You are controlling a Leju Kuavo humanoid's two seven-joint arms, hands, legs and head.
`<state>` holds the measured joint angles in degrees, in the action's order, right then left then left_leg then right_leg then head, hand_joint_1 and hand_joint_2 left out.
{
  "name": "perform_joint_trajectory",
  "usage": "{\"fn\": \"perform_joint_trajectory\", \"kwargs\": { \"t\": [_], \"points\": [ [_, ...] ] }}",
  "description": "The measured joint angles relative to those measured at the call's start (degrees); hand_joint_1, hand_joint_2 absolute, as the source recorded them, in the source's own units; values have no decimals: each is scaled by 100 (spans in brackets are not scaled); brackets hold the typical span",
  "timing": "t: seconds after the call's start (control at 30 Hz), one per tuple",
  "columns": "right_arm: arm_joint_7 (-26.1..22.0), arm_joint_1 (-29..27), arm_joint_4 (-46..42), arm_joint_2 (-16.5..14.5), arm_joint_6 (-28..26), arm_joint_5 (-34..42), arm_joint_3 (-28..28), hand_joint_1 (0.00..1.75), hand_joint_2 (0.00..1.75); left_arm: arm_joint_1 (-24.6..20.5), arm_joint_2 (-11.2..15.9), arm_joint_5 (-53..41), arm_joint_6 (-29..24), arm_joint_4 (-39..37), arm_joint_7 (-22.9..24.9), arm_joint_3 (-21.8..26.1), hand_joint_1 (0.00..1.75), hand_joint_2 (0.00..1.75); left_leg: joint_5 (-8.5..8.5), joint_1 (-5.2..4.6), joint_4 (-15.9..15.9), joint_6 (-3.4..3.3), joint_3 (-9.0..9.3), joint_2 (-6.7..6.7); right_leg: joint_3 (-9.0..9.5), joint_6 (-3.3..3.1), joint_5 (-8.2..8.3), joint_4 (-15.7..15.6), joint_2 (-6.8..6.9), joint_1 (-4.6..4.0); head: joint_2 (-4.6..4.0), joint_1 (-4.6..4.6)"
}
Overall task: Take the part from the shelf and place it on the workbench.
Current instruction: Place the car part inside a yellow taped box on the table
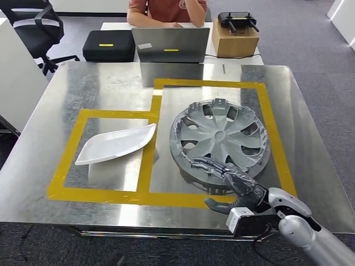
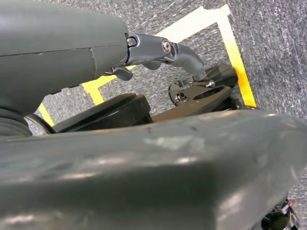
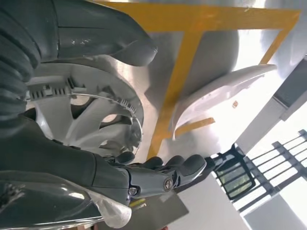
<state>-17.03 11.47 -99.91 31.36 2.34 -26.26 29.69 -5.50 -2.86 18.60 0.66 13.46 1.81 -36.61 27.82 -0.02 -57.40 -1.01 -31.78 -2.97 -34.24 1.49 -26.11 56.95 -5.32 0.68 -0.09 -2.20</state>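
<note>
A humanoid robot's right hand (image 1: 234,180) reaches in over the near edge of a steel bench (image 1: 37,166), its dark fingers (image 1: 207,163) stretched across the near rim of a grey wheel cover (image 1: 219,138). The wrist camera shows the thumb (image 3: 139,50) on one side of the rim and the fingers on the other, apart and not visibly clamped; whether they touch the plastic cannot be told. The wheel cover lies flat on the bench inside the right-hand box of yellow tape (image 1: 268,119), so the part appears already delivered. Just beside it, in the left-hand box, rests a white curved panel (image 1: 115,144), clear of the wheel cover. The left hand (image 2: 163,50) hangs low over grey carpet with its fingers loose and nothing in them. Beyond the bench, a person (image 1: 167,11) sits at a laptop (image 1: 171,44), flanked by a black case (image 1: 108,45) and a cardboard box (image 1: 234,39). The risk now lies in the withdrawal: a fingertip snagging a clip or spoke on the rim could drag the cover off its marked square, or tip it toward the bench edge.
</note>
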Motion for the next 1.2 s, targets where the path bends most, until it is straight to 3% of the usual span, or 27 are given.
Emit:
{"fn": "perform_joint_trajectory", "kwargs": {
  "t": [0.07,0.2,0.4,0.77,0.9,0.93,1.0,1.03,1.1,1.13,1.17,1.2],
  "points": [
    [79,21,9,46,-322,-418,36,0,175,-5,4,6,-4,0,-1,2,0,0,0,0,0,0,0,0,1,0,0,0,0,0,0,-2],
    [521,-63,7,0,-1486,-1989,76,0,175,-4,-8,51,-54,0,-4,11,0,0,0,1,0,0,0,0,0,0,0,0,0,0,0,0],
    [889,-205,-8,-83,-2142,-2926,168,0,175,-1,-43,88,-137,0,-36,24,0,0,2,2,0,0,0,0,-1,0,-2,0,0,-1,0,-1],
    [1080,-283,-8,-97,-2320,-3216,261,0,175,23,-38,102,-144,0,-80,45,0,0,12,-27,-36,-20,-10,-2,1,23,6,-3,-1,27,0,2],
    [1114,-295,-9,-97,-2339,-3213,279,0,175,20,-40,97,-145,0,-86,45,0,0,-25,-31,-52,-83,-12,14,2,96,48,-21,-34,38,0,1],
    [1123,-302,-10,-95,-2342,-3210,278,0,175,15,-43,93,-146,0,-89,45,0,0,-65,-18,-17,-110,-7,40,-19,117,34,-14,12,35,0,1],
    [1140,-302,-11,-93,-2347,-3206,276,0,175,13,-51,83,-146,0,-97,45,0,0,-139,13,70,-164,-12,112,-148,144,-216,238,229,18,0,-21],
    [1149,-302,-11,-93,-2350,-3205,277,0,175,19,-52,80,-146,0,-99,46,0,0,-161,20,90,-180,-25,153,-270,155,-440,545,362,23,0,-32],
    [1163,-308,-10,-95,-2351,-3203,279,0,175,42,-54,78,-147,-1,-101,46,0,0,-185,23,89,-183,-69,226,-521,201,-837,1292,468,48,0,-44],
    [1168,-319,-10,-96,-2351,-3202,279,0,175,50,-54,77,-148,-2,-101,46,0,0,-197,27,84,-173,-93,261,-570,230,-906,1512,482,67,0,-43],
    [1171,-328,-10,-96,-2351,-3202,279,0,175,53,-57,76,-148,-2,-101,46,0,0,-210,35,75,-158,-118,289,-509,258,-864,1512,491,88,0,-44],
    [1175,-333,-10,-96,-2350,-3201,278,0,175,51,-63,74,-149,-2,-101,46,0,0,-221,49,62,-138,-142,309,-327,285,-733,1275,504,111,0,-43]
  ]
}}
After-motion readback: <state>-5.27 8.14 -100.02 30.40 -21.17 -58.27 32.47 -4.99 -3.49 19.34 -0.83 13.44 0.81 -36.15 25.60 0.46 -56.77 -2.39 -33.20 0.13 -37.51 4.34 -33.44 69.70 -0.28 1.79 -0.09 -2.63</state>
